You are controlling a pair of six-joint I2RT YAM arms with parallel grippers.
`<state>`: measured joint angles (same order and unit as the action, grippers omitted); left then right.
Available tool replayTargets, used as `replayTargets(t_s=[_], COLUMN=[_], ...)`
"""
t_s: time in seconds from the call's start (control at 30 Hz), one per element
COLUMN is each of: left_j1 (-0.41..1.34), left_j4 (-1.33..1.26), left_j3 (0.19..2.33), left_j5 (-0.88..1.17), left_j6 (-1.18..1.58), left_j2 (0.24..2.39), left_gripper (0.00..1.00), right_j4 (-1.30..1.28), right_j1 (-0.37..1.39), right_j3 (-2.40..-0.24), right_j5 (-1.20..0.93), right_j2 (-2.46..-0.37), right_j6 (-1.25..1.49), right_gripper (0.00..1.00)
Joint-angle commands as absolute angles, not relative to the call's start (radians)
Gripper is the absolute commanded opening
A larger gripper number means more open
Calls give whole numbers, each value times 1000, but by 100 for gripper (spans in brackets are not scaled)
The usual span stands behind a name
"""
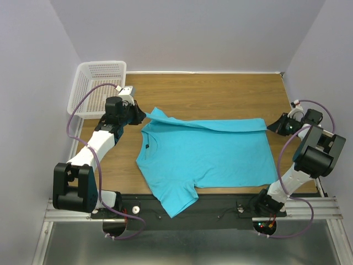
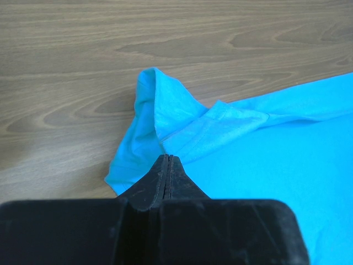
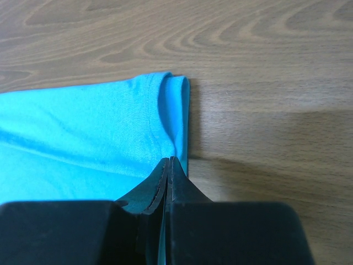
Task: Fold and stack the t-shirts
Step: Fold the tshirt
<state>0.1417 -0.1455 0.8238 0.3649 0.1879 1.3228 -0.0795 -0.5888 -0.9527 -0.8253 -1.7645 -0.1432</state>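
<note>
T-shirt (image 1: 209,154), turquoise, far edge folded over, left hand (image 2: 167,159) and right hand (image 3: 170,160) clamped on it

Turquoise t-shirt (image 1: 209,154) lying flat, far edge folded, perhaps raised

— Far side?
— Open: bare wood of the table (image 1: 220,91) behind the t-shirt (image 1: 209,157), all the way across to the right wall (image 1: 325,66).
— Far left corner?
— Taken by the white mesh basket (image 1: 98,83), just behind the left gripper (image 1: 143,116).
— Along the sides?
— Narrow strip of wood left of the t-shirt, crossed by the left arm (image 1: 96,146). On the right, the right gripper (image 1: 271,126) at the hem corner, close to the wall.
— Near edge?
— T-shirt right up to it, one sleeve draped over the black rail (image 1: 231,205).
</note>
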Motion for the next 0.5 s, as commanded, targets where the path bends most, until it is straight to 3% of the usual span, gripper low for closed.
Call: replayTargets(t_s=[0.0,0.47], left_j1=[135,137], left_j4=[-160,-150], left_j3=[811,816], left_j5=[370,413], left_j6=[169,166], left_j2=[1301,1325], left_gripper=[0,0], right_j4=[-86,-100], right_j1=[-600,-601], right_j3=[-956,-966], right_j5=[-815,-827], right_j2=[-1781,-1792], right_j6=[-166,-167], right_gripper=[1,1])
